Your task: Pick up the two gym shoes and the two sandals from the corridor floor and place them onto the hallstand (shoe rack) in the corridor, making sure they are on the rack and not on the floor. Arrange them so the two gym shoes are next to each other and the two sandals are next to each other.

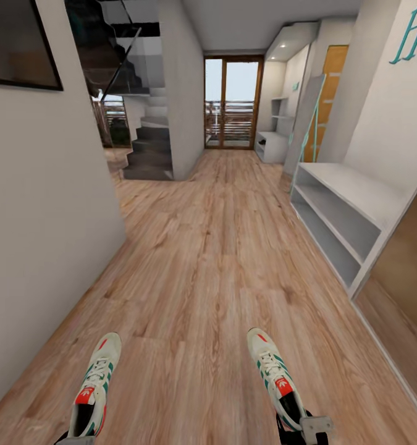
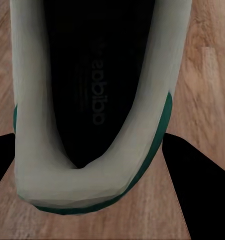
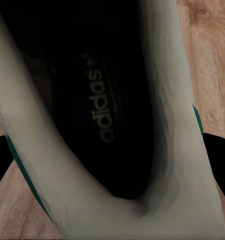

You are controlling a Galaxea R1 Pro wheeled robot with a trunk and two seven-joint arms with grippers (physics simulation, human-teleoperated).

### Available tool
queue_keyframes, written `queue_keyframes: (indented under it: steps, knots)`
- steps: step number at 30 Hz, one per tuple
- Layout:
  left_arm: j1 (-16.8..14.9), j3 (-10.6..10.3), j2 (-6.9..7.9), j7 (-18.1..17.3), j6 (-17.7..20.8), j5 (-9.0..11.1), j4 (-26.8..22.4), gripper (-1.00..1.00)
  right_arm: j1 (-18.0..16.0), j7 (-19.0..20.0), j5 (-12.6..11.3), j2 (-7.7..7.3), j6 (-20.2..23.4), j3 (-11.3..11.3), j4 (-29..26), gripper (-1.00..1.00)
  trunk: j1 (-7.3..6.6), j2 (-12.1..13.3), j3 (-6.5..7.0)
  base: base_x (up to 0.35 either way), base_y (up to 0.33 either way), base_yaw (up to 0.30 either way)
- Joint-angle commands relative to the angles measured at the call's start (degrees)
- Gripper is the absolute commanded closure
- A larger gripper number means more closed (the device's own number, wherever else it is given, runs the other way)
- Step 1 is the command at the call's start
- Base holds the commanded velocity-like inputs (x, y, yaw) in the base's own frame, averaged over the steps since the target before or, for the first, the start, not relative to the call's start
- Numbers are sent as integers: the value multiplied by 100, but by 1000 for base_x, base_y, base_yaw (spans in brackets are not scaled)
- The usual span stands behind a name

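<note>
One gym shoe hangs low at the left of the head view, and the other gym shoe hangs low at the right. Both are white with green stripes, and both point their toes forward, down the corridor. Each shoe's long side runs away from the robot, with the heel end closest to it. The left gripper sits at the heel of the left shoe, and the right gripper sits at the heel of the right shoe. In the left wrist view the heel rim of the shoe fills the space between two dark fingers. The right wrist view shows the same with the other shoe. So each gripper seems to be closed on the heel of its own shoe, though the fingertips are hidden behind the shoe. The shoes look lifted off the corridor floor. The hallstand stands ahead and to the right, along the wall, well apart from both shoes. The right arm is the nearer one to it. To set the shoes down, the robot would likely need to roll forward and turn right. The sandals cannot be seen here.
</note>
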Motion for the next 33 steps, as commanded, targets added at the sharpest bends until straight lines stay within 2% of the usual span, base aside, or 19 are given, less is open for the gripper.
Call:
queue_keyframes:
  steps: [1,22,33]
  knots:
    - [-5,53,-2,-29,-19,-42,3,100,-4,12,53,5,-21,-46,2,100,2,-2,-5,337,0,-7]
    - [-5,53,-2,-29,-17,-42,3,100,-4,12,53,4,-21,-46,2,100,2,-2,-5,337,0,-1]
    - [-5,59,-2,-29,-19,-42,3,100,-3,13,53,5,-21,-46,2,100,2,-2,33,337,0,-213]
